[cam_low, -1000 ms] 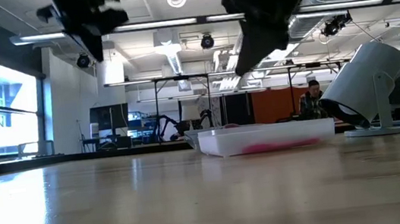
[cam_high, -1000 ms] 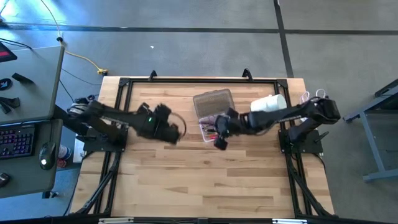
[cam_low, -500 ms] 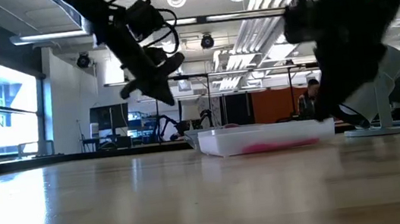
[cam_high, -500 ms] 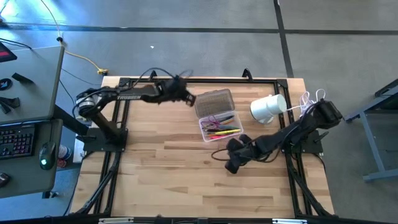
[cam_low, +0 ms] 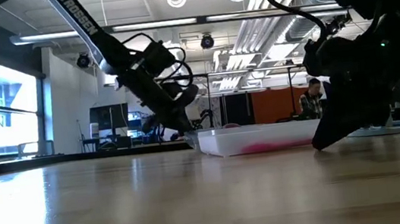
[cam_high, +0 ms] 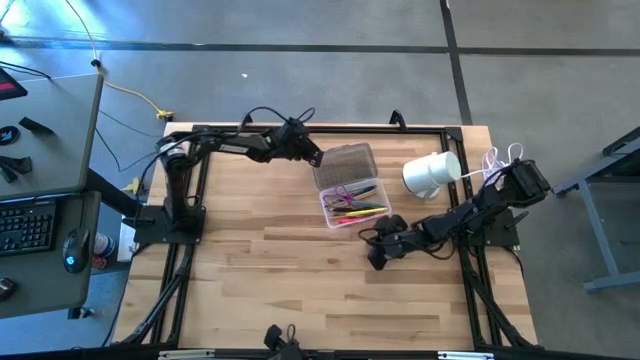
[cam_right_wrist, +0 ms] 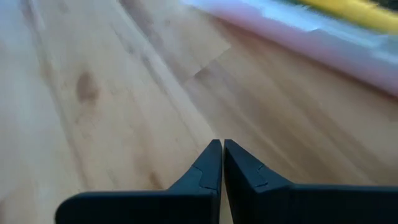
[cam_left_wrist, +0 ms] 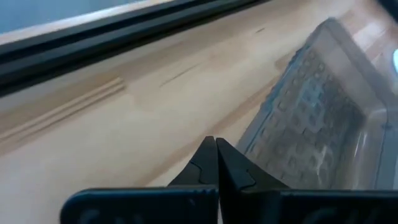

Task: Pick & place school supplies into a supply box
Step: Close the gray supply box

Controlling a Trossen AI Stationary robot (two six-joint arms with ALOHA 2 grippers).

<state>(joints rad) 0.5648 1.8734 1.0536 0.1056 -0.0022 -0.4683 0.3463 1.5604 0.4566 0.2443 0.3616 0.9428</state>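
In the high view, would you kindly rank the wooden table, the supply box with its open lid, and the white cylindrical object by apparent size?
1. Wooden table, by far the largest.
2. Supply box with lid.
3. White cylindrical object, the smallest.

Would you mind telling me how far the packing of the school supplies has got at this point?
Done: the pens and pencils lie in the supply box, and none show loose on the table. In hand: nothing; the left gripper is shut and empty beside the open lid, and the right gripper is shut and empty low over the table, near the box. Left: probably closing the lid.
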